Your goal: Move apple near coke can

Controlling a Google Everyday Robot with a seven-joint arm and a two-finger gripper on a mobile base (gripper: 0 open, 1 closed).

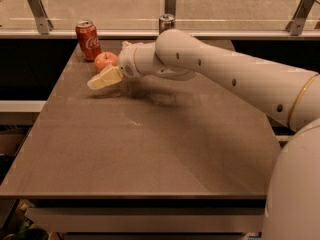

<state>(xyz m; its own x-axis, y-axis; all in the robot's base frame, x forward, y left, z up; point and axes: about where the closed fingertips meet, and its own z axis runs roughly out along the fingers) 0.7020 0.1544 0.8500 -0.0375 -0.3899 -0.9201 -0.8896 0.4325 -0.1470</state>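
Observation:
The apple (104, 60) is red-orange and rests on the brown table (150, 154) at the far left. It is just right of and in front of the red coke can (88, 40), with a small gap between them. My gripper (109, 67) reaches in from the right at the apple. Its fingers look open, and the near cream finger (104, 78) is just in front of the apple, slightly apart from it. The far finger is mostly hidden behind the wrist.
A slim silver can (166, 22) stands at the table's back edge, behind my arm (225, 79). A glass rail with metal posts (39, 9) runs along the back. The table's left edge is close to the coke can.

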